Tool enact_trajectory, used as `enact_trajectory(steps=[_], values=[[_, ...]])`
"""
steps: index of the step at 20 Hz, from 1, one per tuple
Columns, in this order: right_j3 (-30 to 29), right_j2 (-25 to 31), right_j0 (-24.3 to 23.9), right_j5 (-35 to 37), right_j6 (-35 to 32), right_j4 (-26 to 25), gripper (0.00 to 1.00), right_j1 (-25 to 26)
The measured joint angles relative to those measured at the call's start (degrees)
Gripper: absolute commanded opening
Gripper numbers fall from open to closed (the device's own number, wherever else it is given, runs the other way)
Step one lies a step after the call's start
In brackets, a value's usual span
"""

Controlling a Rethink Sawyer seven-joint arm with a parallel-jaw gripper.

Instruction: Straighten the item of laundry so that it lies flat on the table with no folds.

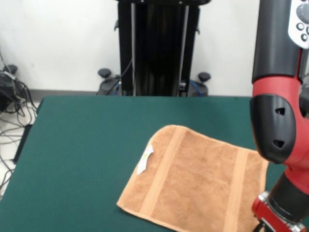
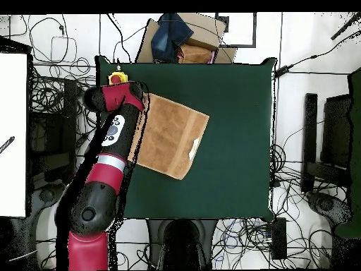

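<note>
The orange-tan towel point(image 1: 198, 183) lies spread on the dark green table point(image 1: 82, 145), turned at an angle to the table's edges. Two flat woven bands cross it, and a white tag point(image 1: 145, 159) sticks out from its left edge. No fold shows in the part that I see. In the overhead view the towel point(image 2: 173, 134) sits in the table's point(image 2: 233, 106) left half, with its tag point(image 2: 195, 147) on the right edge. The red and black arm point(image 1: 277, 125) comes down over the towel's near right corner and hides it. My gripper point(image 2: 118, 76) is at the table's upper left, beside the towel's corner.
The black pedestal point(image 1: 157, 48) stands at the table's far side. A cardboard box with dark blue cloth point(image 2: 180, 39) sits beyond the table's top edge in the overhead view. Cables point(image 1: 12, 96) lie on the floor around the table.
</note>
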State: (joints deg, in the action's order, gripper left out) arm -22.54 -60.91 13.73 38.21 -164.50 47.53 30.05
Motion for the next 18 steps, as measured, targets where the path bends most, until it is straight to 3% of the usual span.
enact_trajectory(steps=[8, 9, 18], values=[[0.30, -1.18, 0.05, -3.26, -0.09, 2.81, 0.00, 0.84], [0.36, -1.17, 0.06, -3.44, -0.09, 2.87, 1.00, 0.80], [0.64, -1.15, 0.93, -5.72, -0.09, 2.85, 1.00, 0.66]])
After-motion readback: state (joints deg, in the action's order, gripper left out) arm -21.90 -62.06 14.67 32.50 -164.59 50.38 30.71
